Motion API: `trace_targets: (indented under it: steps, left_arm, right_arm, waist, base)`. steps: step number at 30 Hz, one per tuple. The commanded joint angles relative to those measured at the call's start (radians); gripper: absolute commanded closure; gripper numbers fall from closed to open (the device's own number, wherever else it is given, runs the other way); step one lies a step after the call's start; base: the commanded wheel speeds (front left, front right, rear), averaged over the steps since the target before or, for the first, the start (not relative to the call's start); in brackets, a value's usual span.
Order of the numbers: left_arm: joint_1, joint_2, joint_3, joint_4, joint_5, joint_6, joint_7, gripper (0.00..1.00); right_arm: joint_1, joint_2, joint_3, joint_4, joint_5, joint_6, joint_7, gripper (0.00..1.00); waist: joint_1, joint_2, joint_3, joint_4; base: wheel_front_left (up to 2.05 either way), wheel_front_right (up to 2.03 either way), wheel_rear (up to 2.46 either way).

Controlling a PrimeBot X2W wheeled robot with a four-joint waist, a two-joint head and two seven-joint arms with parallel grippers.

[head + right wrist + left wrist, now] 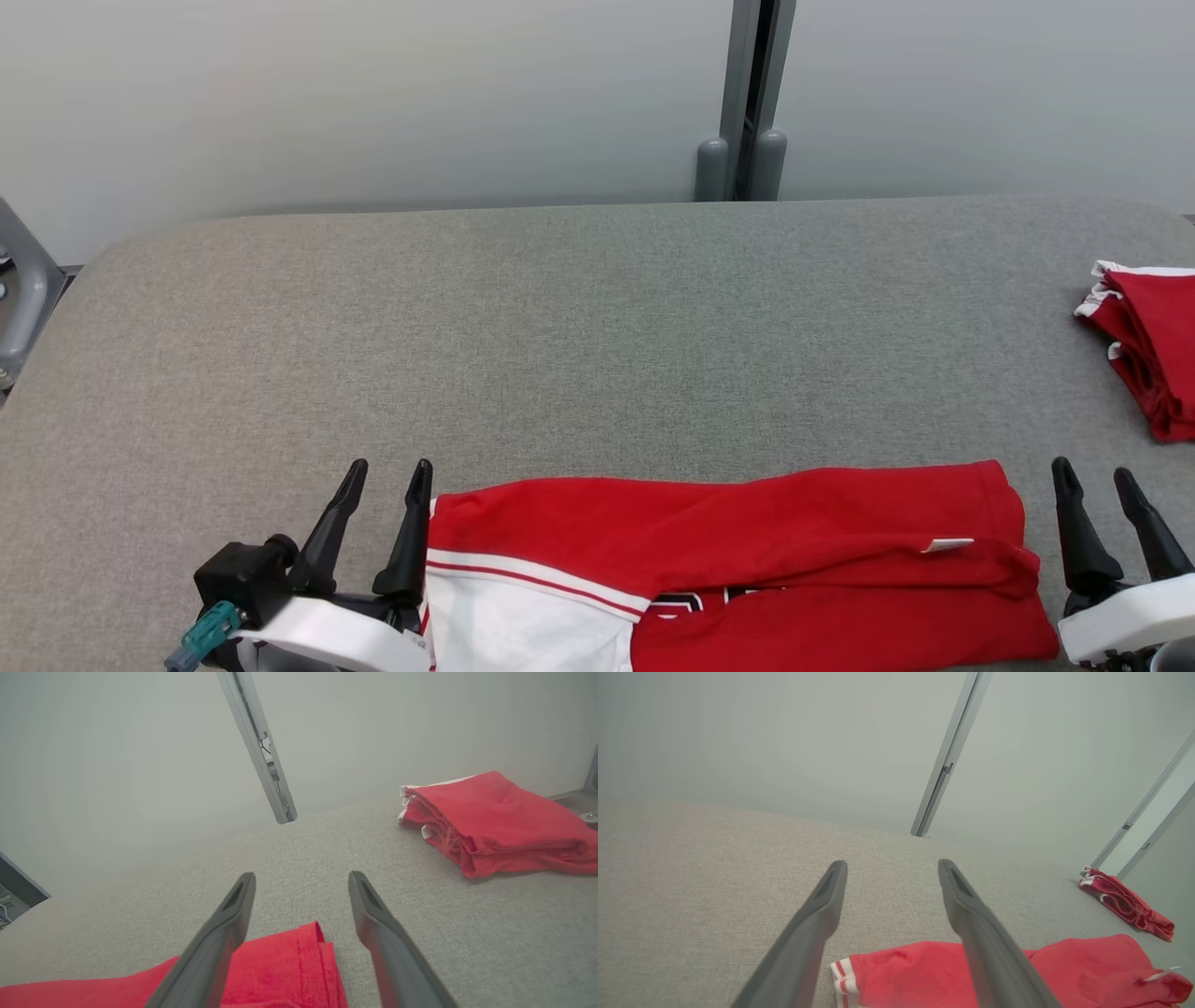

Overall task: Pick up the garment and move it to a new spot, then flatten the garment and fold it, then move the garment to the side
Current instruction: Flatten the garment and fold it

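The garment, a red shirt with a white sleeve and striped trim, lies folded into a long band along the table's near edge. A small white tag shows near its right end. My left gripper stands open just beside the garment's left end, holding nothing. Just off the right end, my right gripper is open and empty too. In the left wrist view the left gripper hovers over the garment's trimmed corner. The right gripper straddles the garment's red hem in the right wrist view.
A second red garment, folded into a small stack, lies at the table's far right edge, also seen as a folded stack ahead of the right gripper. The grey fabric table stretches wide behind. A grey post stands at the back wall.
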Motion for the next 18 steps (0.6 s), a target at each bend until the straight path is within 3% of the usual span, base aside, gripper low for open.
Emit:
trace_targets:
  steps: [1,7,18]
  left_arm:
    - [0.004,-0.003,0.009,0.003,0.011,-0.004,-0.002,0.0]
    - [-0.032,-0.026,-0.002,0.005,0.046,-0.012,-0.003,0.0]
    - [-0.049,0.013,-0.026,-0.003,0.042,-0.011,-0.003,0.0]
  right_arm:
    - [0.004,0.001,-0.008,0.014,0.011,0.0,0.0,0.0]
    - [-0.027,0.01,0.005,0.129,0.048,0.0,0.0,0.0]
    - [-0.045,0.034,0.029,0.284,0.125,0.0,-0.001,0.0]
  waist:
    - [0.0,-0.0001,0.004,0.005]
    - [0.0,-0.0001,0.029,0.025]
    - [0.0,-0.0001,0.058,0.048]
  base:
    - [0.0,0.0,0.0]
    - [0.0,0.0,0.0]
    - [0.0,0.0,0.0]
